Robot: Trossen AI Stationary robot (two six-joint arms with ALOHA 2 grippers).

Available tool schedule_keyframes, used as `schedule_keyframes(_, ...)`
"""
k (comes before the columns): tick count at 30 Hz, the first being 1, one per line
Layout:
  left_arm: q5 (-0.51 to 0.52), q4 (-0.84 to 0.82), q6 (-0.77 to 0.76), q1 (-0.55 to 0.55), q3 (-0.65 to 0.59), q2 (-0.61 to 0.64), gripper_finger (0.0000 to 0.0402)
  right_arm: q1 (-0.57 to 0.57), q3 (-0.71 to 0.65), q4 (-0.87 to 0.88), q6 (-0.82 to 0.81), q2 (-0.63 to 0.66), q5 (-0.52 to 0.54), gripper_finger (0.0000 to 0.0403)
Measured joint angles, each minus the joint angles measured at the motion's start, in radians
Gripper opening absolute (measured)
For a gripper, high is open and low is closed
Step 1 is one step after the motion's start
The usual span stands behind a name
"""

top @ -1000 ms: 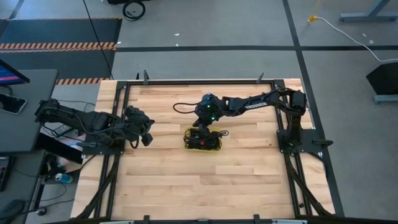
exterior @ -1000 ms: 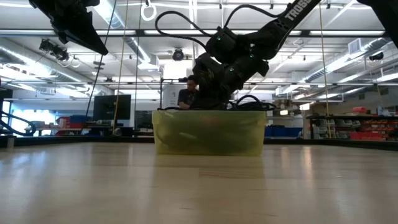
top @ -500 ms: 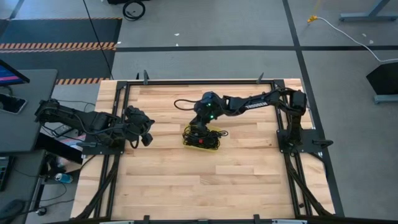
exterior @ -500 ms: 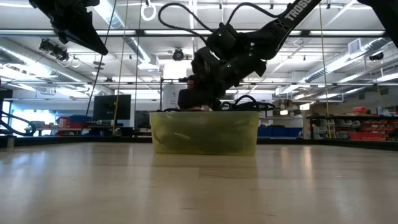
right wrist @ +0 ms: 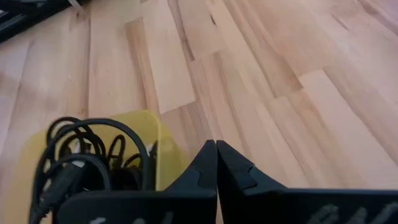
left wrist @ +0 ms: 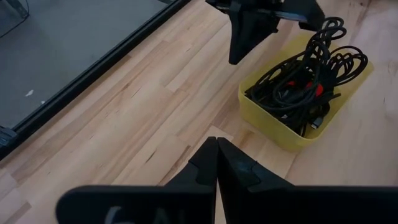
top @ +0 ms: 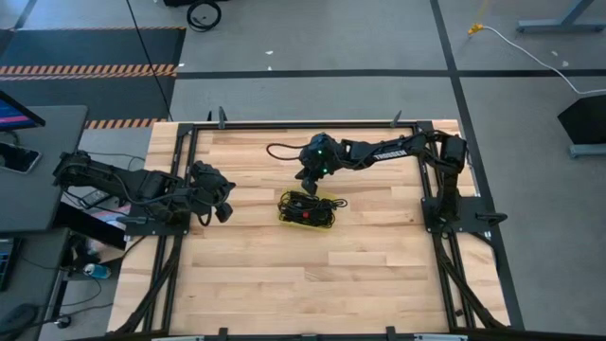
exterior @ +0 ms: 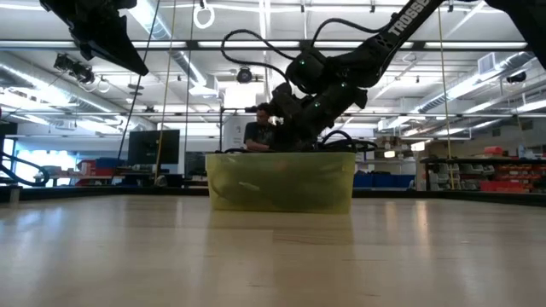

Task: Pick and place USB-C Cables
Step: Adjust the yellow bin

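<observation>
The left wrist and high views show red connectors among the USB-C cables (left wrist: 308, 78); both end effectors (left wrist: 216, 144) (right wrist: 216, 148) are clenched empty.

The counter (top: 284, 284) is a light wooden plank surface enclosed by a dark metal frame (top: 303, 124) along its edges. One item rests directly on it: a translucent yellow bin (top: 308, 209), positioned near the middle of the surface, slightly toward the right arm's side. The bin (left wrist: 292, 134) contains a tangle of USB-C cables (left wrist: 308, 78), black with some red parts. Some cable loops rise above the bin's rim.
</observation>
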State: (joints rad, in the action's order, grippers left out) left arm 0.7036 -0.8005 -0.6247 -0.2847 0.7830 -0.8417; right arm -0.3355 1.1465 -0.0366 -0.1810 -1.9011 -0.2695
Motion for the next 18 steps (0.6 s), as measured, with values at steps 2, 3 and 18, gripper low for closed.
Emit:
schedule_keyframes(2, 0.000, 0.000, 0.000, 0.000, 0.000, 0.000, 0.0008, 0.000, 0.000, 0.007, -0.004, -0.017, -0.004, 0.0000)
schedule_keyframes(3, 0.000, 0.000, 0.000, 0.000, 0.000, 0.000, 0.0008, 0.001, 0.000, 0.016, -0.006, -0.030, -0.009, 0.0000)
schedule_keyframes(18, 0.000, 0.004, -0.002, 0.000, 0.000, 0.000, 0.0008, 0.047, 0.000, -0.001, -0.024, -0.108, -0.101, 0.0000)
